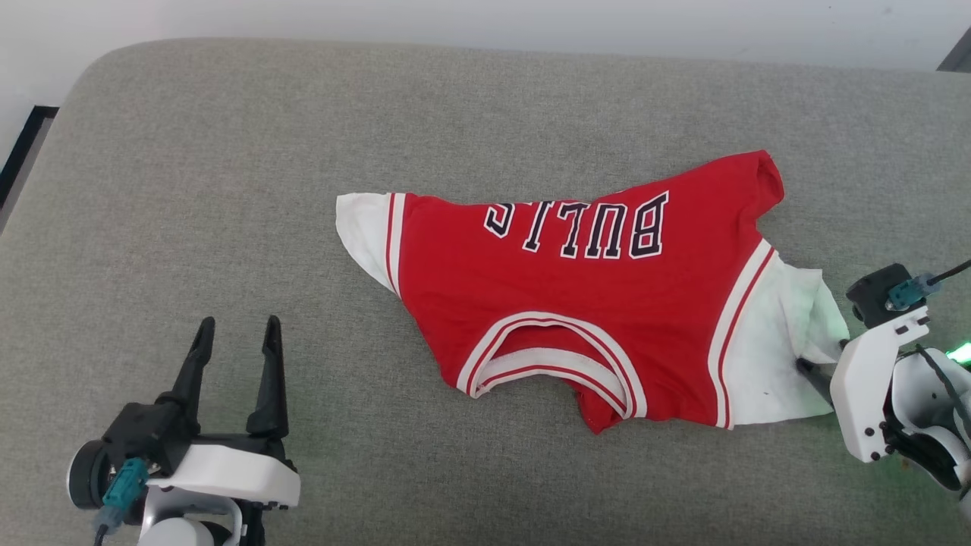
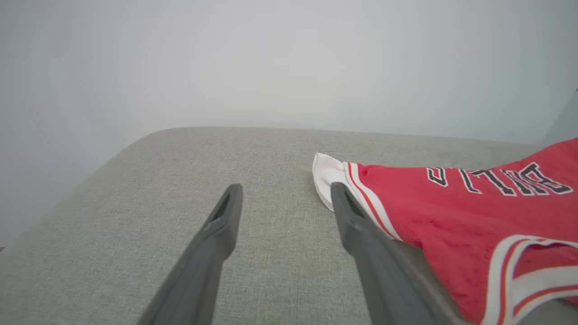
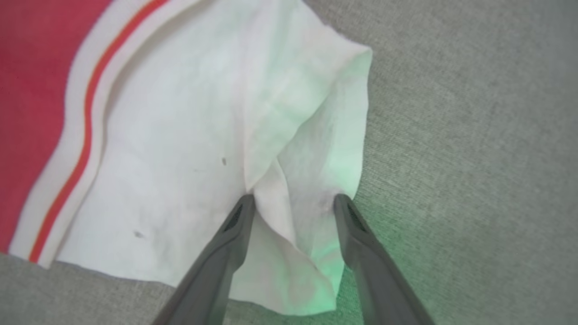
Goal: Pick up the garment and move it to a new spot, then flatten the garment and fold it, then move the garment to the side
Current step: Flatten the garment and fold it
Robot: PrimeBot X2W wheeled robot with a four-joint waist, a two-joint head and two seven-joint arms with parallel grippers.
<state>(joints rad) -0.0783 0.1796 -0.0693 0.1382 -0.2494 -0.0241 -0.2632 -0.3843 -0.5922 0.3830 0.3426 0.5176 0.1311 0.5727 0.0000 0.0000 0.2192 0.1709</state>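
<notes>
A: Position of the garment (image 1: 576, 296)?

B: On the grey cushion (image 1: 227, 152), a little toward 3 o'clock of its centre. Front side up and mostly spread. The hem corner at 1 o'clock is curled over.

A: Orientation?

B: The collar (image 1: 550, 356) is at 6 o'clock, nearest the robot, and the hem is at 12. So the BULLS lettering (image 1: 584, 224) reads upside down from the robot's side.

A: Sleeves?

B: Both white with striped trim. The small sleeve (image 1: 364, 231) sticks out at 9 o'clock and lies fairly flat. The rumpled sleeve (image 1: 774, 349) is at 4 o'clock, with a fold standing up along its outer edge.

A: Left gripper (image 1: 237, 334)?

B: At 7 o'clock of the shirt and well apart from it, above bare cushion. Its fingers point to 12, spread wide, with nothing between them. Its wrist view shows the small sleeve just past one fingertip and a pale wall (image 2: 271, 58) behind the cushion.

A: Right gripper (image 3: 293, 201)?

B: At the 4 o'clock sleeve. The jaws are parted, one finger on each side of the raised fold, with white cloth lying in the gap. They are not closed on it. I cannot tell whether the tips press the fabric. A green glow falls on the sleeve edge and on the cushion beside that gripper.
</notes>
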